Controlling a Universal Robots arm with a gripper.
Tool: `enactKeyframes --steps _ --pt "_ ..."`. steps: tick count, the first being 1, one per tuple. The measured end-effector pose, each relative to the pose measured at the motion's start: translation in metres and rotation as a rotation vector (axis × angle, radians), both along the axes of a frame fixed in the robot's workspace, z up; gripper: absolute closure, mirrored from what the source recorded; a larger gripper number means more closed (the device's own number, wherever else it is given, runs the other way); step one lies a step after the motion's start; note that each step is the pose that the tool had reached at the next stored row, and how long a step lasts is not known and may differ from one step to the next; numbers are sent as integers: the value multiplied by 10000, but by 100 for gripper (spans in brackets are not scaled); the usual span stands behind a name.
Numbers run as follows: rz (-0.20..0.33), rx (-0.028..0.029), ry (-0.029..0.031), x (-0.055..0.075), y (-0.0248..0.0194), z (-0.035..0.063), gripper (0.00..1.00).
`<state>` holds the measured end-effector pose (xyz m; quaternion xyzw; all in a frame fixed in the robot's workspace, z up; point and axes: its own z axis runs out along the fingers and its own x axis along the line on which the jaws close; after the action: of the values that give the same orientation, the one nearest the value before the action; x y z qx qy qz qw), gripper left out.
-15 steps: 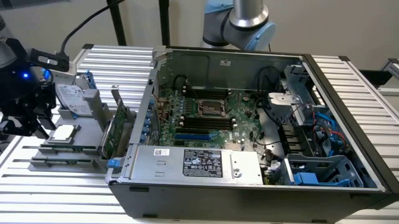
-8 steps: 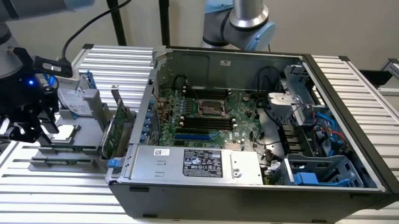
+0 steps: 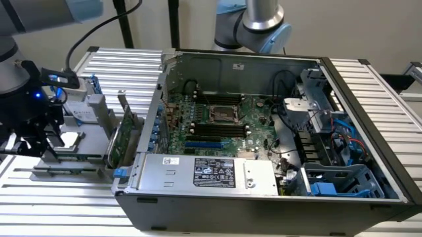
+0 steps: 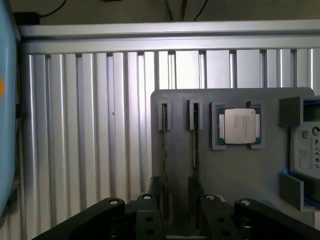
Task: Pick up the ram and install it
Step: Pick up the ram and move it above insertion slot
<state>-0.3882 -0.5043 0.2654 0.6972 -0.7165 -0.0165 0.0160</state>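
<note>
One step is in hand: the approach for pick-up; the claw (image 4: pixel 175 192) hangs spread, pinching nothing; the ram (image 4: pixel 164 150) stands on edge in a slot of the grey holder (image 4: pixel 235 170), directly below the claw and just inside one finger; a sound grasp probably calls for centring both fingers across the stick's thin edge before closing.
</note>
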Motion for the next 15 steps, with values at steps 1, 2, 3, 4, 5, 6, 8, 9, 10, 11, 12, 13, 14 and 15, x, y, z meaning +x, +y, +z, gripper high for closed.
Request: enactKeyframes --steps 1,2,3,4,5,6,8,9,10,11,12,13,14,15 --pt "44 0 1 0 -4 -17 0" --pt "80 0 1 0 -8 -35 0" --pt "116 -1 1 0 -12 -55 0" --pt "149 0 0 0 -16 -73 0" --pt "182 0 0 0 -19 -91 0" --pt "213 0 0 0 -22 -109 0" --pt "269 -1 0 0 -26 -146 0" --pt "294 0 0 0 -28 -164 0" --pt "318 -1 1 0 -29 -181 0" --pt "343 0 0 0 -31 -200 0" --pt "370 1 -1 0 -33 -218 0" --pt "404 -1 0 0 -35 -237 0" --pt "438 0 0 0 -36 -255 0" --pt "476 0 0 0 -36 -273 0"
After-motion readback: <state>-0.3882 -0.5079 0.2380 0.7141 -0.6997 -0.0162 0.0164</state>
